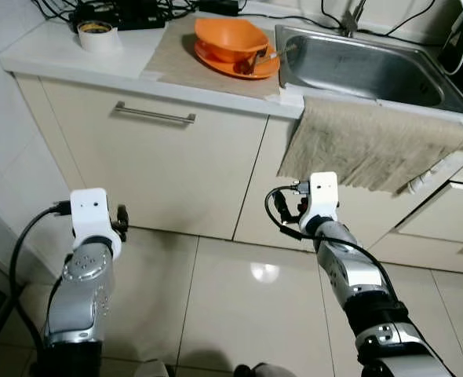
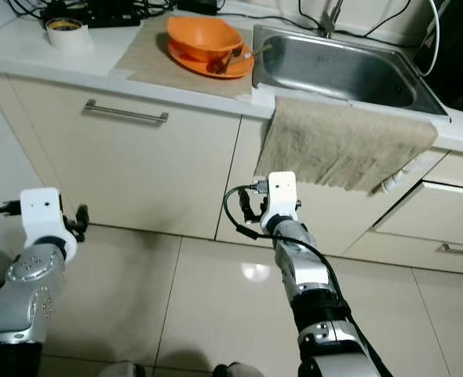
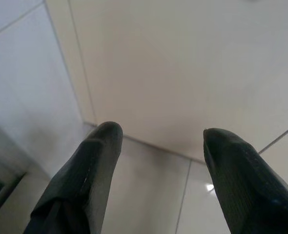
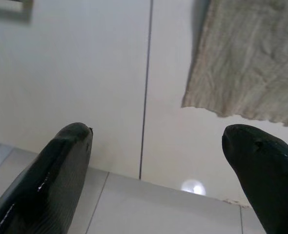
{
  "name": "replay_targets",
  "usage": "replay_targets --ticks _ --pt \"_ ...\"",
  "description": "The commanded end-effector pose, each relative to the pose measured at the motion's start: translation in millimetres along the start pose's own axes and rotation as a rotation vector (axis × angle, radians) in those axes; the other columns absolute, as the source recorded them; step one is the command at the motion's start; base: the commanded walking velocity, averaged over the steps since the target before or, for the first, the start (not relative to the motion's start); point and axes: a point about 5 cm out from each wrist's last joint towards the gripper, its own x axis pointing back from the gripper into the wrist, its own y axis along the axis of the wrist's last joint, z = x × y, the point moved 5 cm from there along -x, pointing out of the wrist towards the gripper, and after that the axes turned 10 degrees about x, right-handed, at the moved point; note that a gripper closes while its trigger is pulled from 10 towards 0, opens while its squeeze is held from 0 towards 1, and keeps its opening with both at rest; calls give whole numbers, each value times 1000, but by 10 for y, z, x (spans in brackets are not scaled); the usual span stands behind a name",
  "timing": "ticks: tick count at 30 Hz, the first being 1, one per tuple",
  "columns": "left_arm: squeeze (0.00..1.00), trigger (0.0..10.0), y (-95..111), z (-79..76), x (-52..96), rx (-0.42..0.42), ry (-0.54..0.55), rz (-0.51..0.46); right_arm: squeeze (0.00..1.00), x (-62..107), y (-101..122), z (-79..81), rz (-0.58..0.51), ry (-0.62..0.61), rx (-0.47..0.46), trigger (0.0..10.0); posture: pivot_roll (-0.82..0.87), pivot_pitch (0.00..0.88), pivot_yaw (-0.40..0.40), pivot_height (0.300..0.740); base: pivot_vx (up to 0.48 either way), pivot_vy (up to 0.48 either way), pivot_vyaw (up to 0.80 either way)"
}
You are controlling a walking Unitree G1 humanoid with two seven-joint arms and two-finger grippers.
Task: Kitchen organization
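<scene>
Nearest the camera, the robot's two silver arms are raised in front of the cabinets, above a glossy tiled floor (image 1: 239,306). The left end effector (image 3: 158,141) points at the pale cabinet front down near the floor, its two black fingers (image 3: 92,161) spread well apart with nothing between them. The right end effector (image 4: 156,139) is likewise wide open and empty, aimed at the seam between two cabinet doors, with the hanging edge of a beige towel (image 4: 251,63) just beyond its fingers (image 4: 66,156) and not touching them.

Behind the arms stands a run of cream cabinets. The left one carries a horizontal metal handle (image 1: 154,114). The towel (image 1: 369,145) is draped over the front edge of the table (image 1: 55,56), below the sink (image 1: 365,67), and hangs down over the cabinet door.

On the table itself, left of the steel sink, a tan mat (image 1: 180,51) lies flat. On it sits an orange plate (image 1: 216,61) with an orange bowl (image 1: 230,38) stacked on top. A utensil rests in the plate, its handle pointing toward the sink. Farther left, near the table's back corner, stands a roll of tape (image 1: 99,34). Along the back wall lie black cables (image 1: 122,12), tangled together, and a faucet base (image 1: 351,20) rises behind the sink.
</scene>
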Motion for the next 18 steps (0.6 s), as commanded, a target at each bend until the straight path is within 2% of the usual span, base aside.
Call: replay_targets --ticks 1,5,8,12,15,16,18 --pt "0 10000 -8 -95 1 11 -33 -13 0 -9 -16 -90 18 -24 -21 10000 -34 86 -141 740 0 0 0" --pt "0 10000 -89 -117 9 28 -39 17 0 -23 12 -87 15 -15 6 10000 -40 73 -135 740 0 0 0" --pt "0 10000 -142 -177 26 -55 -100 40 0 -12 -47 -178 63 -59 48 10000 -43 62 -136 740 0 0 0" --pt "0 10000 -181 -75 32 -72 -38 35 0 38 -193 -308 152 -122 100 10000 -49 56 -133 740 0 0 0" --pt "0 10000 -196 -46 39 -57 -28 35 0 70 -223 -340 168 -129 73 10000 -53 54 -130 740 0 0 0" --pt "0 10000 -215 -74 46 -33 -48 55 0 91 -233 -333 159 -114 30 10000 -59 52 -128 740 0 0 0" --pt "0 10000 -230 -110 40 -15 -62 76 0 94 -208 -317 134 -106 19 10000 -61 53 -128 740 0 0 0"
